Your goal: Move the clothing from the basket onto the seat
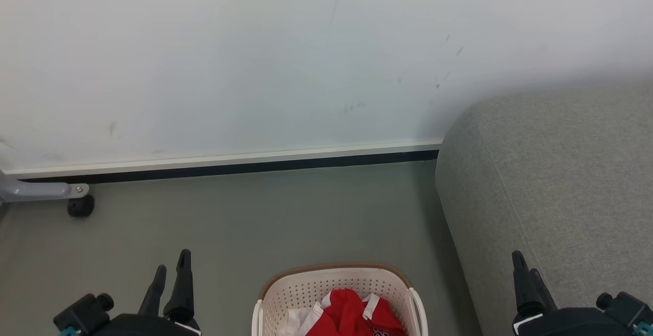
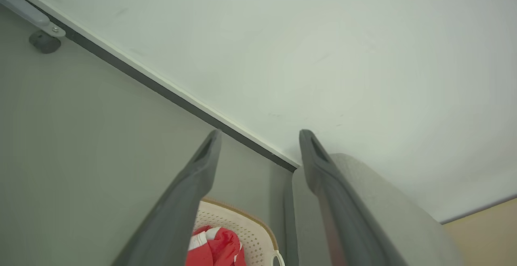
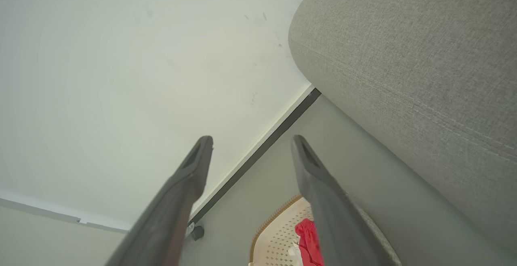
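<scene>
The basket (image 1: 331,270) stands on the grey-green floor (image 1: 245,229) at the bottom middle of the head view, only its far half in frame, with the clothing (image 1: 348,311) heaped inside it: red fabric with white trim, and a white piece to its left. The seat (image 1: 561,188) rises just to the basket's right, its rounded grey corner reaching back to the pale wall (image 1: 255,60), where a dark skirting strip (image 1: 229,166) runs along the foot. The left claw (image 1: 172,263) hangs over bare floor to the left of the basket, its two dark fingers spread apart with nothing between them. The right claw (image 1: 525,264) is in front of the seat's side at the lower right; its own wrist view shows its fingers parted as well and empty, with the basket's rim and a bit of red cloth below them. Neither claw touches the basket or the clothing. At the far left, a grey metal leg on a black castor (image 1: 80,206) stands against the wall.
</scene>
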{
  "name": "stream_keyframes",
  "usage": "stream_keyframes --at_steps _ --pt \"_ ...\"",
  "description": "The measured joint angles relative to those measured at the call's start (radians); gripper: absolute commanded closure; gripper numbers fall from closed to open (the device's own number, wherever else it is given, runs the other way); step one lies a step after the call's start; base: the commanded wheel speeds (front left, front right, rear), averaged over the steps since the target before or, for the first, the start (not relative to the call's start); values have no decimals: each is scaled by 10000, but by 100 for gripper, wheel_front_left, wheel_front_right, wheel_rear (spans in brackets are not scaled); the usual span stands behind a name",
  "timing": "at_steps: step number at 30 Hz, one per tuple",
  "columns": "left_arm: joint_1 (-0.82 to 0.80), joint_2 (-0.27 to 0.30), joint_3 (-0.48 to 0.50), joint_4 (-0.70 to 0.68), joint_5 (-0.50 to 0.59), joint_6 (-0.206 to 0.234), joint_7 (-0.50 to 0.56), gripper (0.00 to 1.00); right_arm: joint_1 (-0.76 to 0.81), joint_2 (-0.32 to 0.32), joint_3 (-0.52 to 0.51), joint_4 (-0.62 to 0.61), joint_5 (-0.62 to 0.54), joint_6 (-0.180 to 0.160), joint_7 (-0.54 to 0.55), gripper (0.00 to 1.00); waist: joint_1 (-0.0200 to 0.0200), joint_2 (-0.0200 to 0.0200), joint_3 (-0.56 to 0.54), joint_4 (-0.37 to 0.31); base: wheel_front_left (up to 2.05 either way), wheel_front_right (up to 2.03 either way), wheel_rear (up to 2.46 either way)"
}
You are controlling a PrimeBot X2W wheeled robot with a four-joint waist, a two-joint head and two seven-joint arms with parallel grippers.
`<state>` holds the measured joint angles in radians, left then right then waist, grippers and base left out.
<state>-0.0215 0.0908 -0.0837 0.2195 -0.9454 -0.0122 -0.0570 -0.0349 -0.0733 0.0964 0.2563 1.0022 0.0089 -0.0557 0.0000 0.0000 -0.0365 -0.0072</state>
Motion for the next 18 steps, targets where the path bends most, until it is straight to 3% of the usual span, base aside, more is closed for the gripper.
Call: stream_keyframes --at_steps 18 --pt "315 320 -472 -111 2794 405 -560 0 -2 -255 805 -10 -2322 -366 -581 0 0 0 -130 -21 0 0 0"
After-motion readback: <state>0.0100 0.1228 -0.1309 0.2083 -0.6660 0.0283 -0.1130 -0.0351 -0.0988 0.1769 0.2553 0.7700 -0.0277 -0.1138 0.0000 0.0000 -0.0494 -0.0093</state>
